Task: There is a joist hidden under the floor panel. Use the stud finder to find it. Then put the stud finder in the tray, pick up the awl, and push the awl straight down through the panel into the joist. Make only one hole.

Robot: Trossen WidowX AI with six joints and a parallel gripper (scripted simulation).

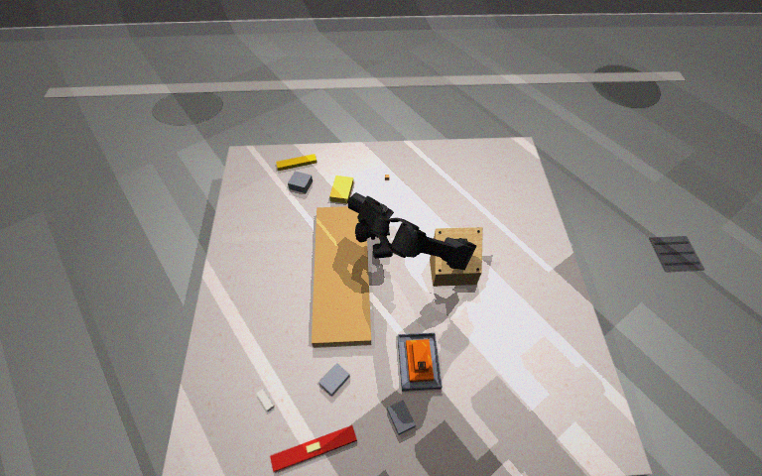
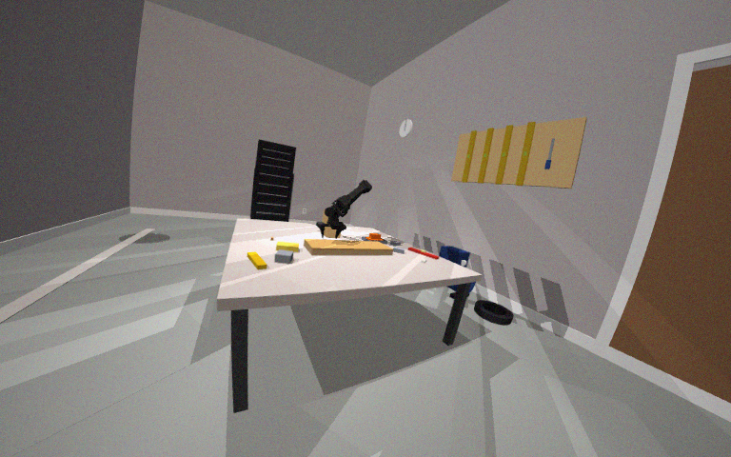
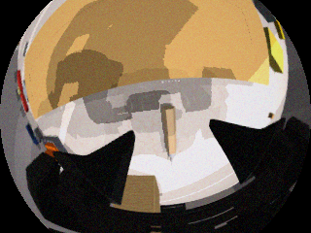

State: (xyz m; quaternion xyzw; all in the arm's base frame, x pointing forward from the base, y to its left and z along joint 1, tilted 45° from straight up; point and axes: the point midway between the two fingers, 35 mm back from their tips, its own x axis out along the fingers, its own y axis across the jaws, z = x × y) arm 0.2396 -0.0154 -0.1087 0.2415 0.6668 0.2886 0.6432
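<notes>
awl (image 3: 171, 131) lying on the worktop (image 1: 505, 184) (image 2: 345, 280) (image 3: 102, 127), kinda between panel (image 1: 336, 302) (image 2: 347, 248) (image 3: 219, 49) and wooden base block (image 1: 444, 279) (image 3: 141, 193) | gripper (image 1: 367, 241) (image 2: 330, 231) (image 3: 173, 128) hovering over it, fingers spread, pinching nothing | stud finder (image 1: 420, 359) (image 2: 374, 235) (image 3: 50, 149) sitting in its tray, nearer the red bar's (image 1: 314, 447) (image 2: 423, 252) (image 3: 22, 91) edge

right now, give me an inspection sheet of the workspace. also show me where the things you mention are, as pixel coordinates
surface: pale table (image 1: 505, 190) (image 2: 345, 277), banded with light and shadow
job's things: stud finder (image 1: 418, 350) (image 2: 374, 235) in the tray (image 1: 401, 364); awl (image 3: 171, 131) on the table, beside the panel (image 1: 339, 302) (image 2: 350, 248) (image 3: 219, 44); no hole seen in the panel's visible part
clutter: red level (image 1: 331, 442) (image 2: 423, 252), yellow bar (image 1: 297, 162) (image 2: 257, 260), yellow block (image 1: 341, 188) (image 2: 286, 247), grey blocks, small bits
gripper (image 3: 173, 128): open, nothing between the fingers
cables: nothing seen
surroundings: blue bin-like object (image 2: 455, 255), tyre (image 2: 478, 309), door (image 2: 679, 215)
</notes>
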